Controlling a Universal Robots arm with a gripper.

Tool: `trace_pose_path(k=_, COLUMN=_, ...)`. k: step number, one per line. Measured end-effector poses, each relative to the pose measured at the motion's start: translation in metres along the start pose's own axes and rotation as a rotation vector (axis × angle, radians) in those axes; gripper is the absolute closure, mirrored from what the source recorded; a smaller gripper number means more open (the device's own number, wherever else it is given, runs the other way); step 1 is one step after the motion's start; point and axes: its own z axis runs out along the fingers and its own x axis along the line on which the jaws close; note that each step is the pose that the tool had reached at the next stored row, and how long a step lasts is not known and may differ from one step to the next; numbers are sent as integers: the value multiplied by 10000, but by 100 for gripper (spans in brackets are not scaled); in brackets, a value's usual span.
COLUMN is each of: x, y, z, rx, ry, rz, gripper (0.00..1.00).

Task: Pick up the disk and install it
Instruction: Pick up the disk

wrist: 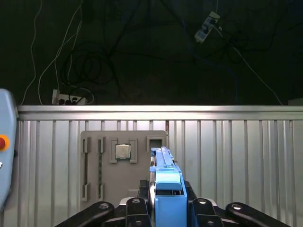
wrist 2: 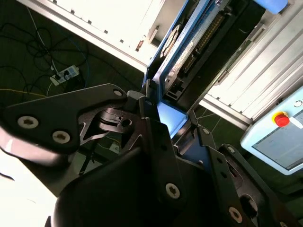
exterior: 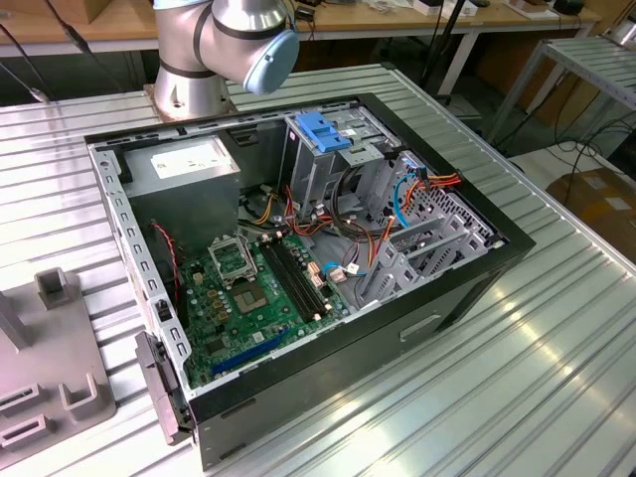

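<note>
Exterior view: a computer case (exterior: 467,288) lies open side up on the ribbed metal worktop (exterior: 556,328). Inside it, the power supply (exterior: 184,164) sits at the far corner on the exterior view's left, and the motherboard (exterior: 248,288) covers the case floor nearer the camera. The blue latch piece (exterior: 323,129) stands on the drive cage at the far side. Loose orange, red and blue cables (exterior: 378,234) crowd the space beside the cage. The arm (exterior: 229,40) rises behind the case. A grey fixture plate (exterior: 40,378) lies on the worktop at the exterior view's left, apart from the case. There is open worktop on the exterior view's right.

Second wrist view: the claw (wrist 2: 168,116) is narrow, pinched on the disk (wrist 2: 182,49). The black fingers (wrist 2: 151,125) press the disk's near blue end. Its long axis runs straight out past the fingertips, away from the camera, and the disk is seen edge-on. It hangs in the air, touching nothing else. Beyond it are worktop slats and a teach pendant (wrist 2: 279,142) with a red button (wrist 2: 281,119). The dark floor (wrist 2: 28,28) carries a power strip (wrist 2: 66,74).

First wrist view: the disk's blue end tab sits between the fingers, and the rails point away from the camera. The disk hangs over the worktop, beside the fixture plate, which holds a processor chip (wrist: 123,152). Past the worktop's edge is floor with trailing leads.
</note>
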Motion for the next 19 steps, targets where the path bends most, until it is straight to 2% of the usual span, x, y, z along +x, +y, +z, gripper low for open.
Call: trace_pose_path(k=19, x=-1, y=6, z=-210, rx=-42, ry=0, rz=0, gripper=63)
